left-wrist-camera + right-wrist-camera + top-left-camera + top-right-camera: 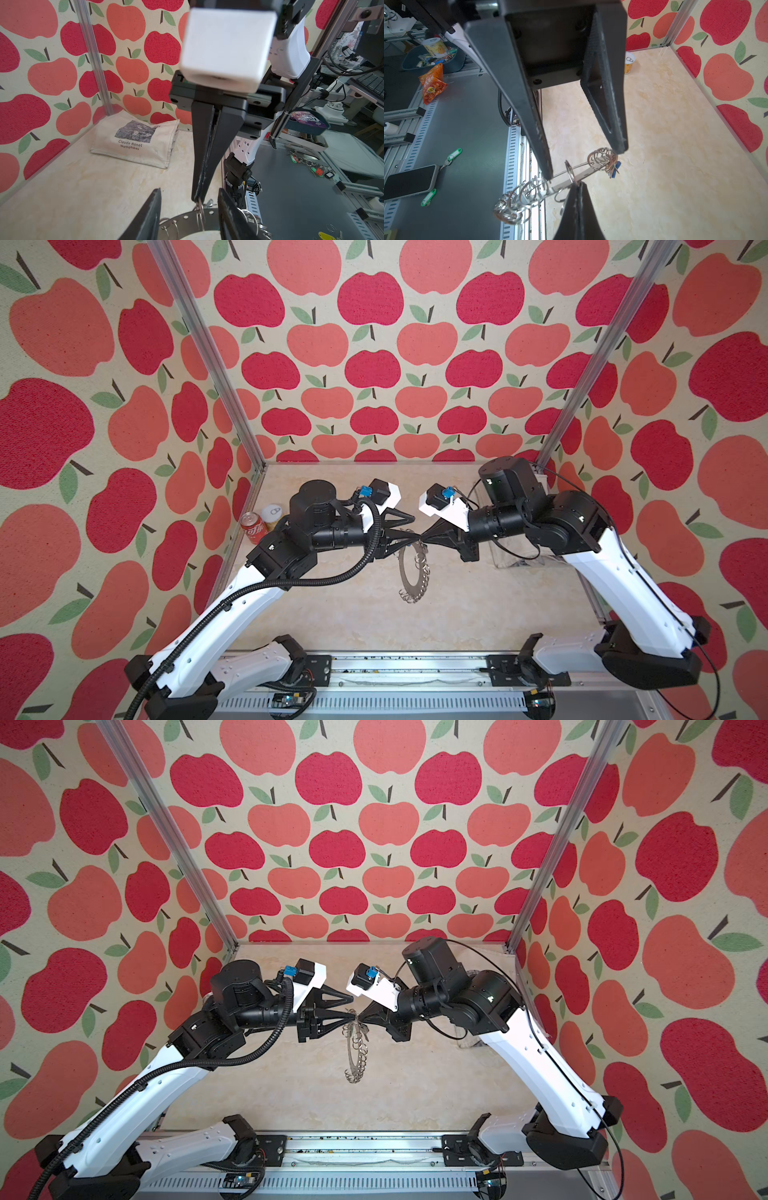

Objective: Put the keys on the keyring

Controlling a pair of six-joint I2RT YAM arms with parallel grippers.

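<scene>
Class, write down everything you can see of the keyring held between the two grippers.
The keyring is a flat, silver-grey metal disc with a large centre hole, its band pierced with small holes and fringed with bunched wire rings. It hangs on edge above the table, top rim pinched in the shut right gripper. The open left gripper straddles that rim; whether it touches is unclear. Among one bunch of rings hangs something blue.

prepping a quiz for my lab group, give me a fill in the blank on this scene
1. The right hand is ___ on the keyring.
2. The left hand has its jaws ___, astride the keyring's rim.
3. The key tag hanging from the keyring is ___.
4. The cloth bag reads Claude ___.
Missing: shut; open; blue; Monet
</scene>
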